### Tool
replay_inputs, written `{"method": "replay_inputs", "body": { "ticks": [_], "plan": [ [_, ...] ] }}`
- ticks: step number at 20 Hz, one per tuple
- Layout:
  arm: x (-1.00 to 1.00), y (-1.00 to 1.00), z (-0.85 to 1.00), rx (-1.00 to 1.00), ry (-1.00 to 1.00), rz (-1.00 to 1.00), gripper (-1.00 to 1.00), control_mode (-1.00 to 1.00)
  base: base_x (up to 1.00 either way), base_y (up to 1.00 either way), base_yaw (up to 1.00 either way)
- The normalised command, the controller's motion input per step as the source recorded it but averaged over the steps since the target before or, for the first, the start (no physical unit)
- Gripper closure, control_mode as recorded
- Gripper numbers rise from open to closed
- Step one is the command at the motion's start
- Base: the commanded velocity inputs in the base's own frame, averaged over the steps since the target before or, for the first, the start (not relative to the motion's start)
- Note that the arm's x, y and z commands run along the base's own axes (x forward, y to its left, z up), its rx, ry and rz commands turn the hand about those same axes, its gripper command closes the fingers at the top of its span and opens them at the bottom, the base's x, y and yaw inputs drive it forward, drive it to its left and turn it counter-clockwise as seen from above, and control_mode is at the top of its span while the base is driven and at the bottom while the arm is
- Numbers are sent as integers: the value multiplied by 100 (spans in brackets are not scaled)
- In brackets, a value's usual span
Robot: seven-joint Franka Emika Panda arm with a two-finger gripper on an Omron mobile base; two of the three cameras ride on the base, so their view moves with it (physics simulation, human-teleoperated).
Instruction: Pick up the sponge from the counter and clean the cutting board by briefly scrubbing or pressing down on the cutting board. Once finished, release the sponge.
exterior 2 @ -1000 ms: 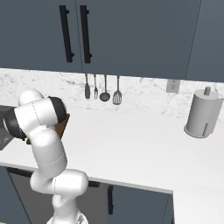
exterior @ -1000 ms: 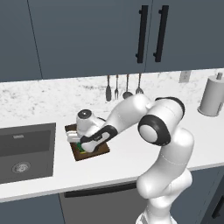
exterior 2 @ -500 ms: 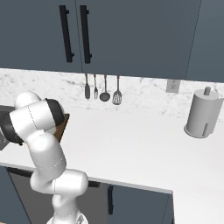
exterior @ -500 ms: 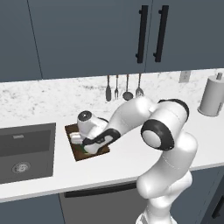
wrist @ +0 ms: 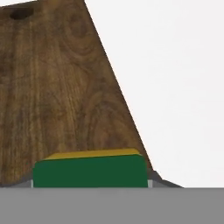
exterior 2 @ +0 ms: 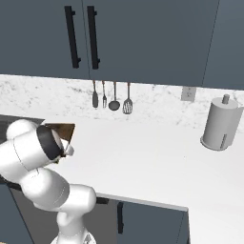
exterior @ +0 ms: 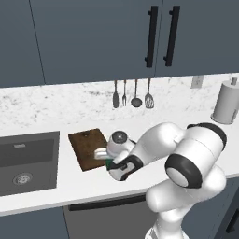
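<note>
Sponge (wrist: pixel 89 170) sits clenched in my gripper (exterior: pixel 108 161), green face toward the camera and its yellow layer beyond, at the cutting board's (exterior: pixel 88 148) near right corner and close to that edge. To scrub well, I judge I should press straight down and keep strokes short and inward toward the board's middle, so the sponge does not slide off onto the bare counter (exterior: pixel 186 119). Left of the board lies the dark sink (exterior: pixel 25 161), apart from it. Behind the board, utensils (exterior: pixel 131 94) hang on the backsplash; far right of the board stands a paper towel roll (exterior: pixel 225 102). Nothing lies on the wood to block me.
</note>
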Motion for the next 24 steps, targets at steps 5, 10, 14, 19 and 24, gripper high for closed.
{"method": "replay_inputs", "body": {
  "ticks": [5,10,14,19,24],
  "plan": [
    [86,-78,-5,11,0,11,100,-100,0,0,0],
    [24,-69,0,4,-1,9,100,-100,0,0,0],
    [-37,-75,-1,-9,-13,11,100,-100,0,0,0],
    [-30,-66,0,-15,-12,10,100,-100,0,0,0],
    [61,-19,0,-11,4,5,-100,-100,0,0,0]
  ]
}}
